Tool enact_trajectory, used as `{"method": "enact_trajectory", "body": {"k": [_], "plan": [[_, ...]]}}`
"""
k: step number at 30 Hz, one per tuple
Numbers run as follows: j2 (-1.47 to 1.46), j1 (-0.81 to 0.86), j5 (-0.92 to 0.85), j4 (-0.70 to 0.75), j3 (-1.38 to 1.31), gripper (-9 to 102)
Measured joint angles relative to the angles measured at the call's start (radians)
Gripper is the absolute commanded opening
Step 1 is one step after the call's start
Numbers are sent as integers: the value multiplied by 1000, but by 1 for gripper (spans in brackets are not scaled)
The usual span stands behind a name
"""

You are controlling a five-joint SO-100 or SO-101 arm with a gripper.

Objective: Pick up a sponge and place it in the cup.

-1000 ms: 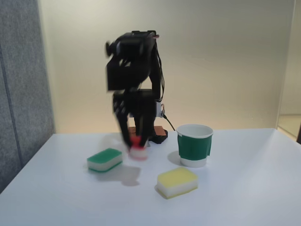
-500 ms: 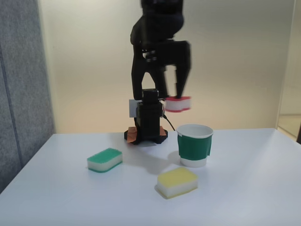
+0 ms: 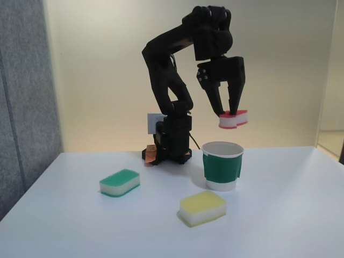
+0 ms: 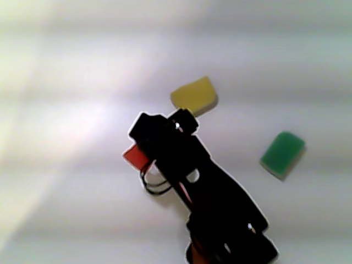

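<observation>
Gripper [image 3: 228,113] is clamped on the sponge [image 3: 235,119], which I see held in the air just above the cup's rim, slightly right of centre in the fixed view. Left to right on the surface [image 3: 279,215] sit the green sponge [image 3: 119,182], the yellow sponge [image 3: 202,208] and the cup [image 3: 222,166].

A matt black plastic gripper [image 3: 230,112] pinches the soft, porous red-topped foam sponge [image 3: 234,119] above the smooth, green-sleeved white paper cup [image 3: 222,166] on the smooth white table [image 3: 290,215].
</observation>
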Motion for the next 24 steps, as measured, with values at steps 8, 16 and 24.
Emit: {"method": "enact_trajectory", "body": {"k": [8, 16, 24], "plan": [[0, 43, -61, -52, 43, 1], [-28, 75, -132, -109, 43, 25], [-31, 75, -127, -127, 61, 32]]}}
